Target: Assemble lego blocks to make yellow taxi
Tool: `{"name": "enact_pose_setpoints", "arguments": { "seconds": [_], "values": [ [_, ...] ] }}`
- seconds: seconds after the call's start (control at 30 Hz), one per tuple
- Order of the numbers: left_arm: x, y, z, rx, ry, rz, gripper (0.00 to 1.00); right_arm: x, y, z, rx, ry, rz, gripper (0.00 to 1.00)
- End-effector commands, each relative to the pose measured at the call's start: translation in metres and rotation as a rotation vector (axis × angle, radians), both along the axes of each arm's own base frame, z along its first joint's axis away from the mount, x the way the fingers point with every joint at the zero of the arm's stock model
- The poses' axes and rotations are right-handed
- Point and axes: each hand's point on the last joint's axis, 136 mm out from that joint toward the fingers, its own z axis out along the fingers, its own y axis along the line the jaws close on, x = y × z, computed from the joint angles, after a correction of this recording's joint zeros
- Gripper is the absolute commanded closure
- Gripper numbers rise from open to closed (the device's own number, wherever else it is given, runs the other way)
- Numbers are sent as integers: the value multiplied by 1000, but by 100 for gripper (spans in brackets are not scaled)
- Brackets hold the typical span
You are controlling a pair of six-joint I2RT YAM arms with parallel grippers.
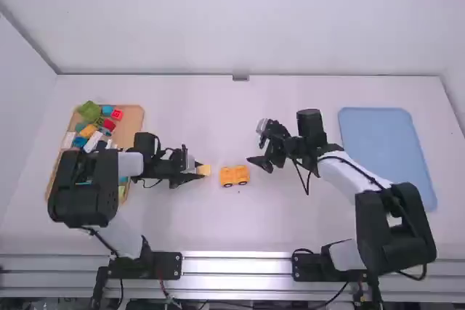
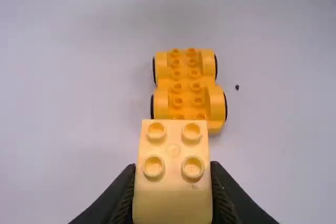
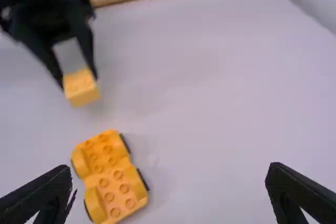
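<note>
The orange-yellow wheeled base [image 1: 234, 176] stands on the table between the two arms; its studs face up in the left wrist view [image 2: 184, 85] and the right wrist view [image 3: 109, 178]. My left gripper [image 1: 197, 169] is just left of it, shut on a pale yellow block [image 1: 204, 170]. Studs top this block [image 2: 174, 156] between the fingers of the left gripper [image 2: 173, 198]; in the right wrist view the block [image 3: 81, 87] is apart from the base. Right of the base, my right gripper [image 1: 263, 146] is open, and the right gripper [image 3: 169, 187] holds nothing.
A wooden tray [image 1: 131, 121] of coloured blocks lies at the left, partly under the left arm. A blue tray [image 1: 386, 147] lies at the right, beyond the right arm. Bare table [image 1: 211, 114] stretches behind the wheeled base.
</note>
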Motion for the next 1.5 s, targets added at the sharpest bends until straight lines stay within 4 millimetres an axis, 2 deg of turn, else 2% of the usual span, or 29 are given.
{"name": "enact_pose_setpoints", "arguments": {
  "seconds": [0.0,0.07,0.17,0.5,0.8,1.03,1.07,1.13,1.27,1.37,1.47],
  "values": [
    [1,-4,25,-24,-46,-12,71,-20,8,-17,29,-75,190,2],
    [-4,-4,38,-29,-54,-13,73,-31,10,-34,9,-114,280,2],
    [-11,-11,49,-41,-64,-37,73,-39,16,-50,6,-120,338,2],
    [-15,-42,51,-26,-17,-80,76,-49,35,-93,40,-127,433,2],
    [-9,-51,50,-10,30,-47,74,-43,39,-117,69,-77,423,2],
    [-7,-66,39,70,52,-20,77,-43,45,-122,84,-48,432,1],
    [-7,-67,37,80,51,-19,77,-42,45,-122,84,-40,427,3],
    [-7,-68,34,101,52,-18,79,-40,45,-123,77,-21,409,14],
    [-8,-68,33,97,62,-10,79,-39,45,-122,84,-9,401,25],
    [-4,-68,30,80,82,21,81,-40,46,-122,83,-7,405,38],
    [0,-70,16,68,97,34,82,-40,46,-122,83,-8,405,51]
  ]
}}
